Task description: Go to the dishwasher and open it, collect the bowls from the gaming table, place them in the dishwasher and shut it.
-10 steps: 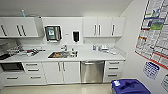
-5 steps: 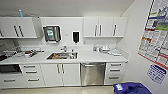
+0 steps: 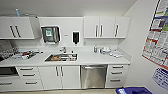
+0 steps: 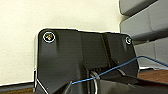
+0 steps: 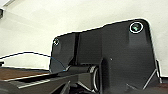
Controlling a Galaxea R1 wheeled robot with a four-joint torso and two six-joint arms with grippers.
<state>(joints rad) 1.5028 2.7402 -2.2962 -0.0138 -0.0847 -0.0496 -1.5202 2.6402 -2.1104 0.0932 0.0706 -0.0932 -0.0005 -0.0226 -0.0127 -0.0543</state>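
The robot faces a kitchenette wall, and the step in hand looks like the approach to the dishwasher.

At far left a dark oven point(image 3: 8, 71) sits low under the counter point(image 3: 92, 59), with a dish rack point(image 3: 17, 53) above it. Next come drawers point(image 3: 28, 75), then a pair of white doors point(image 3: 59, 76) under the sink point(image 3: 61, 57). On the wall above hang a towel dispenser point(image 3: 50, 34) and a black soap dispenser point(image 3: 75, 37).

The dishwasher point(image 3: 93, 76) stands right of the white doors, shut, its steel front flush with the cabinets and its bar handle point(image 3: 93, 67) along the top edge. It lies a little right of the view's centre, so a good approach would shift the base rightward to square up on the handle, and stop short enough that the door has floor to swing down onto.

Right of it is a narrow stack of drawers point(image 3: 115, 73), then the side wall with posters point(image 3: 160, 37) close by. A blue bin point(image 3: 133, 90) sits on the floor at lower right, near the path. I judge the right side the tight one: the wall and bin leave little room for the right arm, while the floor to the left looks open.

White dishes point(image 3: 110, 51) rest on the counter above the dishwasher.

I cannot tell whether either pincer is wide or narrow; the wrist views do not show fingers plainly.
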